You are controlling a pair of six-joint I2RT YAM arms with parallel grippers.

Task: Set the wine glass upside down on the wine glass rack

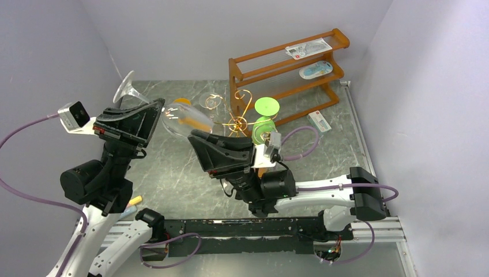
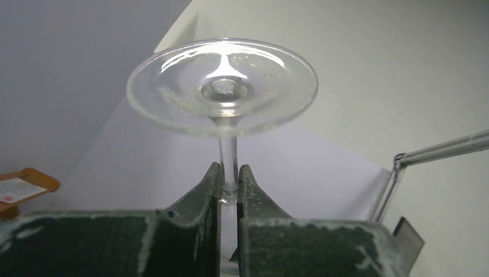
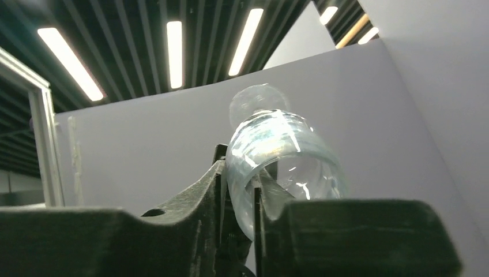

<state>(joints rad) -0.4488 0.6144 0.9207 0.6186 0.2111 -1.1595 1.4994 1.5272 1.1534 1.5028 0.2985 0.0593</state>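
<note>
Seen from above, the left arm's fingers (image 1: pixel 154 107) are closed on the stem of the wine glass (image 1: pixel 179 118); the left wrist view confirms it, the stem pinched between them and the round foot tipped up and away.
The glass lies slanted in mid-air above the desk (image 1: pixel 173 173), foot to the left, bowl to the right.
The right arm's fingers (image 3: pixel 238 173) stand either side of the bowl's rim wall, close about it; whether they press it cannot be told.
Further right stands the wine glass rack (image 1: pixel 241 115), gold wire scrolls, a green glass (image 1: pixel 266 107) already on it; behind it is a wooden shelf (image 1: pixel 288 63).
This looks like a handover; next, judging by the pose, the right fingers must let go, then the left arm carries the glass, foot up, to a free scroll.
</note>
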